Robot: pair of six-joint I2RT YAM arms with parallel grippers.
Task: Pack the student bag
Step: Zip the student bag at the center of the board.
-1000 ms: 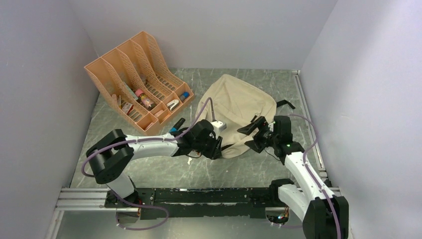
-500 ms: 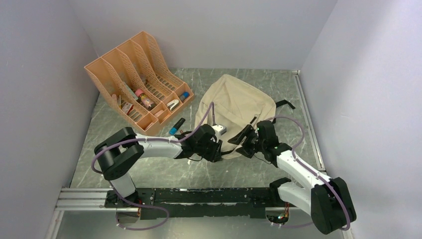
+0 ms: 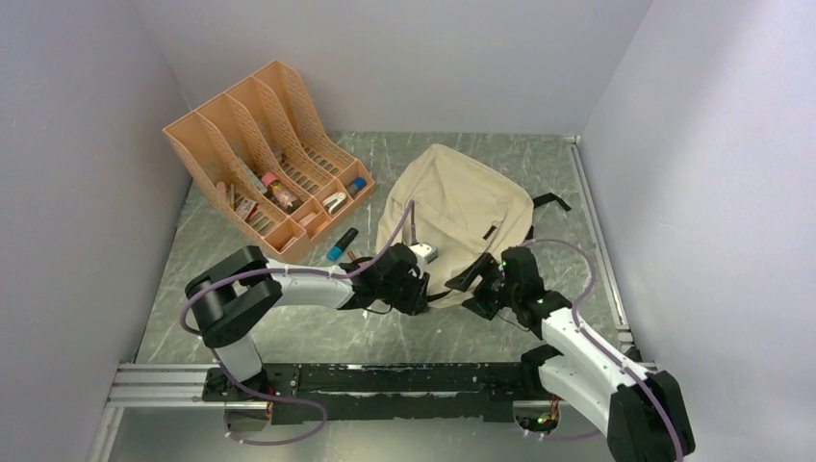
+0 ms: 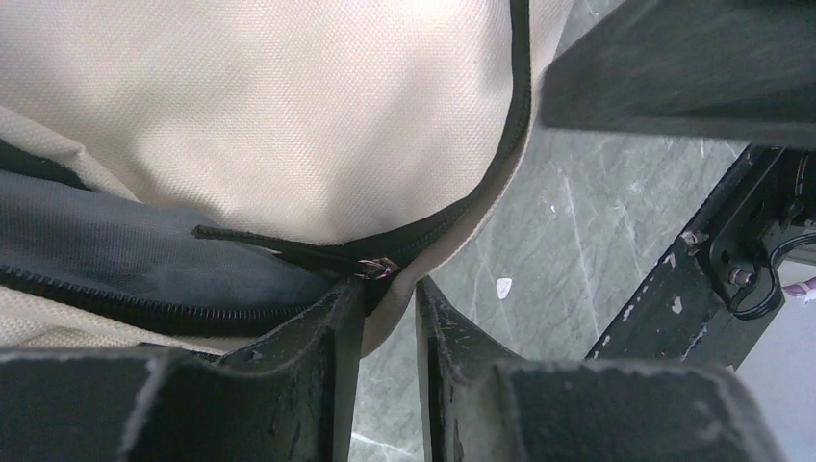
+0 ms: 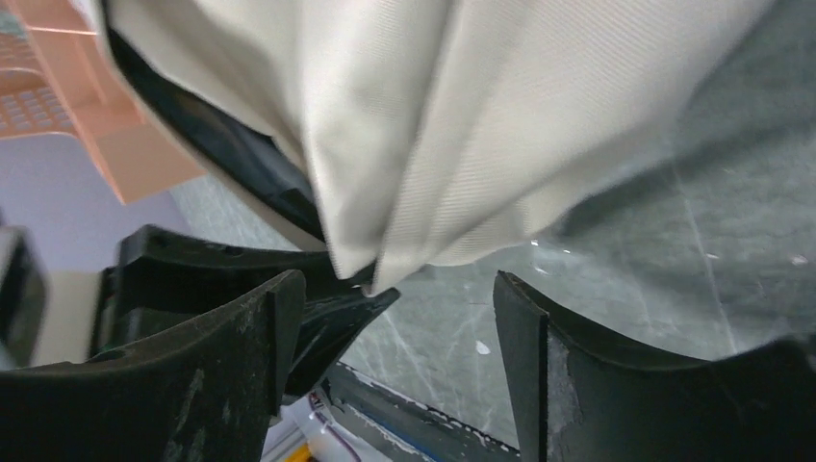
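Observation:
The beige student bag [image 3: 462, 197] lies at the table's middle right, its near end toward the arms. My left gripper [image 3: 420, 294] is shut on the bag's cream edge by the black zipper. In the left wrist view the edge [image 4: 404, 289] passes between the jaws [image 4: 390, 303], with the zipper pull [image 4: 377, 268] just above and dark grey lining [image 4: 115, 241] showing. My right gripper [image 3: 471, 287] is open, close to the right of the left one. In the right wrist view the bag's near corner [image 5: 500, 115] hangs just above its spread jaws [image 5: 399, 308], not held.
An orange file organizer [image 3: 260, 154] with small items stands at the back left. A blue marker [image 3: 341, 244] lies on the table in front of it. Walls close in on the left, back and right. A black rail [image 3: 385, 380] runs along the near edge.
My right gripper has moved left and nearer along the bag's near end, closing in on the left gripper. The left gripper has kept its hold, shifting slightly.

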